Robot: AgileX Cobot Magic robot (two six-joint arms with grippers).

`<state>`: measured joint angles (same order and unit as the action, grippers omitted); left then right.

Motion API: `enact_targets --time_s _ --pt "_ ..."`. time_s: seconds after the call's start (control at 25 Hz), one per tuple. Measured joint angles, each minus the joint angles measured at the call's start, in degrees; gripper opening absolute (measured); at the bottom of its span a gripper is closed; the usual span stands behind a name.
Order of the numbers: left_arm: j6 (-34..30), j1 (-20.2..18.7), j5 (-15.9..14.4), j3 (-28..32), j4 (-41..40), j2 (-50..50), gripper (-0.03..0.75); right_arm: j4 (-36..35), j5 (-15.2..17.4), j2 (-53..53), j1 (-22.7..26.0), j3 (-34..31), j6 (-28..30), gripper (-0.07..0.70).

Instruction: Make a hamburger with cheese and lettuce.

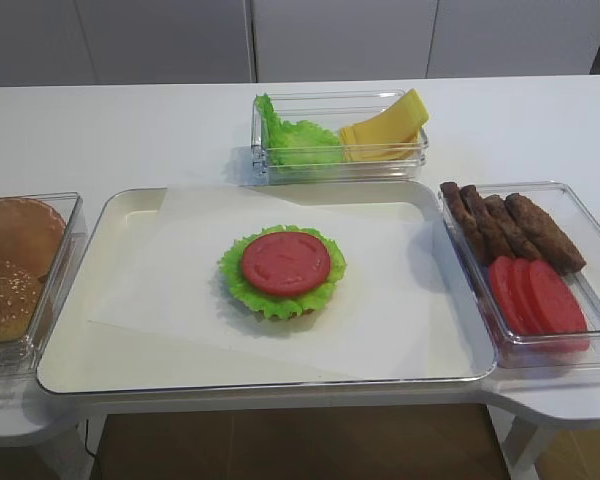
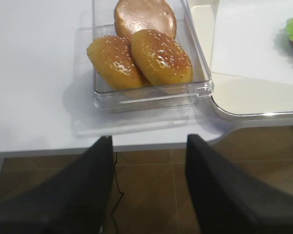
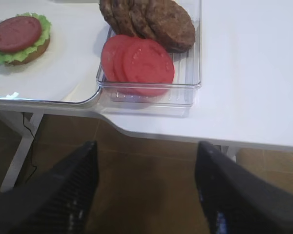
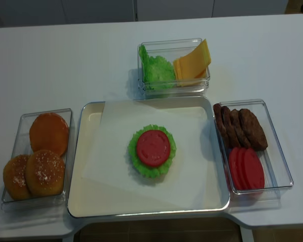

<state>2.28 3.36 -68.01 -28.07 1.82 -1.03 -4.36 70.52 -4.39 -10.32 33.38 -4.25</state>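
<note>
Hamburger (image 4: 152, 150): we see it mid-tray (image 4: 91, 201), tomato round on lettuce.
Cheese (image 4: 193, 63): in the far bin beside spare lettuce (image 4: 155, 70).
Right claw (image 3: 146, 195): spread wide, empty.
Left claw (image 2: 149, 190): parted, empty.

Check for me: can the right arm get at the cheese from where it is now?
Probably yes: the cheese sticks up out of its open box, nothing covers it, and the right gripper is open and empty.

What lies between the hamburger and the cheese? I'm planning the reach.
Only bare white paper and the tray rim separate the hamburger from the cheese, in the realsense view.
</note>
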Motion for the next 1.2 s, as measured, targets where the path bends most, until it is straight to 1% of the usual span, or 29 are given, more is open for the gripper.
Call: enact_targets --time_s 0.2,0.36,0.52,0.64,1.0,1.2 --pt "0.0 0.0 0.0 0.0 0.0 0.0 0.358 0.0 -5.0 0.9 0.0 -3.3 2.1 0.468" --pt "0.0 0.0 0.0 0.0 0.0 0.0 0.358 0.0 -7.2 0.9 0.0 -4.8 2.7 0.468" --pt "0.0 0.0 0.0 0.0 0.0 0.0 0.358 0.2 -7.3 0.9 0.0 -5.3 3.0 0.468" --pt "0.0 0.0 0.0 0.0 0.0 0.0 0.358 0.4 -6.6 0.9 0.0 -6.0 3.0 0.468" --pt "0.0 -0.3 0.0 0.0 0.0 0.0 0.358 0.4 -6.6 0.9 0.0 -6.0 3.0 0.468" --pt "0.0 -0.5 0.0 0.0 0.0 0.0 0.358 0.4 -6.6 0.9 1.6 -6.0 3.0 0.468"
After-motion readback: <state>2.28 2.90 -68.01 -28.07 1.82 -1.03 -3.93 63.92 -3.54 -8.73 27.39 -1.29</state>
